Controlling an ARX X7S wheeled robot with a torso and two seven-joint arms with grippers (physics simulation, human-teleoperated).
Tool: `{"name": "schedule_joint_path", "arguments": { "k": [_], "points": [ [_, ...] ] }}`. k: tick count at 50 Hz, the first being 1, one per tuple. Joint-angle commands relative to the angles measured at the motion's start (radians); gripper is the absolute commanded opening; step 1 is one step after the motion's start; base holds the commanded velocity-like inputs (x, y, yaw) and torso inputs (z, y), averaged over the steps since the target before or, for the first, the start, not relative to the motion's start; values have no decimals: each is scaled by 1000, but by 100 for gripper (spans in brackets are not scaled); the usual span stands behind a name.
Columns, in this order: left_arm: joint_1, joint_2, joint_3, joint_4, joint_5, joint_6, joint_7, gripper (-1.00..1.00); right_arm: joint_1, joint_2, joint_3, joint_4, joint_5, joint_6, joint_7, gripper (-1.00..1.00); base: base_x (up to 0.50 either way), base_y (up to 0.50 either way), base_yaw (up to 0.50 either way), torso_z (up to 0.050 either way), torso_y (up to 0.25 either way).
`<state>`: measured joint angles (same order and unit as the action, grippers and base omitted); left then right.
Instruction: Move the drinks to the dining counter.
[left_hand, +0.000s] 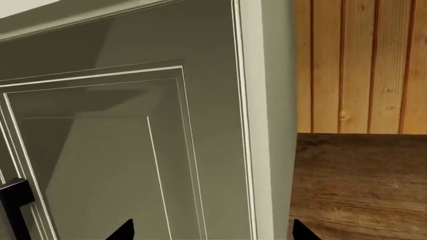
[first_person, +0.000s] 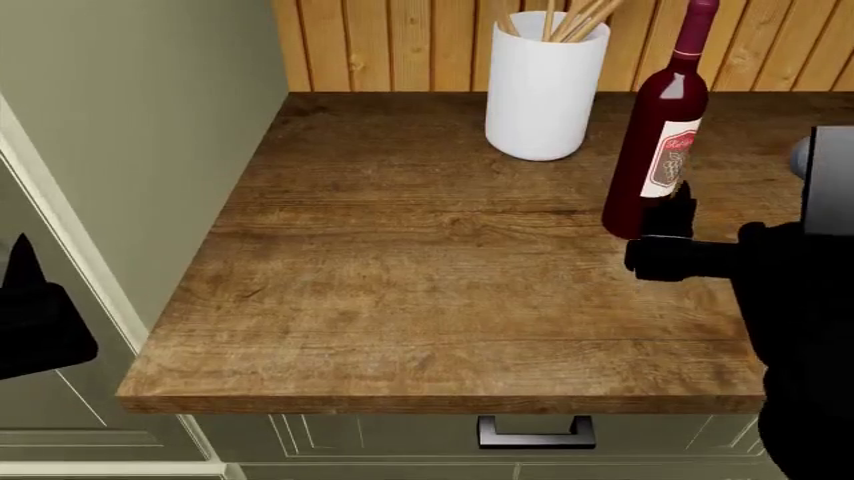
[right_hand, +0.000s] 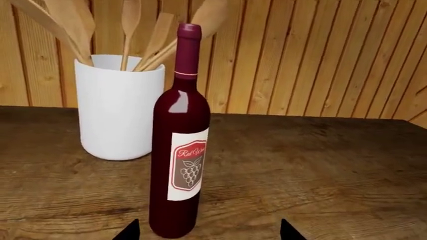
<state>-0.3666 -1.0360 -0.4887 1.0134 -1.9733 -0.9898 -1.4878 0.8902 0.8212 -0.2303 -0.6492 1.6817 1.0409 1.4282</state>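
One wine bottle (first_person: 662, 125) stands upright on the dark wood worktop (first_person: 400, 270), just beside a white utensil jar (first_person: 545, 85). Right gripper (right_hand: 208, 231) sits close before the bottle's base, jaws spread open, not touching it. Left gripper (left_hand: 212, 232), also open, faces a sage cabinet door (left_hand: 120, 150).

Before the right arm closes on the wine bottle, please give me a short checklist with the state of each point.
1. Wine bottle upright on the worktop: ok.
2. Right gripper open, its tips on both sides of the bottle base: ok.
3. Bottle apart from the white utensil holder: ok.
4. Left gripper holds nothing, facing the cabinet door: ok.
5. Dining counter in view: not ok.
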Motion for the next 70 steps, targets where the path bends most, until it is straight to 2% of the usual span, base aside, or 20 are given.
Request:
{"name": "schedule_joint_path", "arguments": {
  "k": [1,34,42,52,70],
  "points": [
    [2,-4,-3,0,-4,4,-1,100,68,-33,-36,73,-36,20,-68,100,0,0,0,0,0],
    [21,3,-31,5,-7,-3,4,100,269,-147,-192,378,-333,43,-358,100,0,0,0,0,0],
    [36,16,-43,3,4,-15,11,100,271,-155,-213,448,-393,12,-416,100,0,0,0,0,0],
    [12,15,0,-1,15,-11,6,100,315,-200,-270,519,-454,0,-497,100,0,0,0,0,0],
    [-5,13,28,-6,24,-6,7,100,345,-216,-306,672,-541,-46,-576,100,0,0,0,0,0]
  ]
}}
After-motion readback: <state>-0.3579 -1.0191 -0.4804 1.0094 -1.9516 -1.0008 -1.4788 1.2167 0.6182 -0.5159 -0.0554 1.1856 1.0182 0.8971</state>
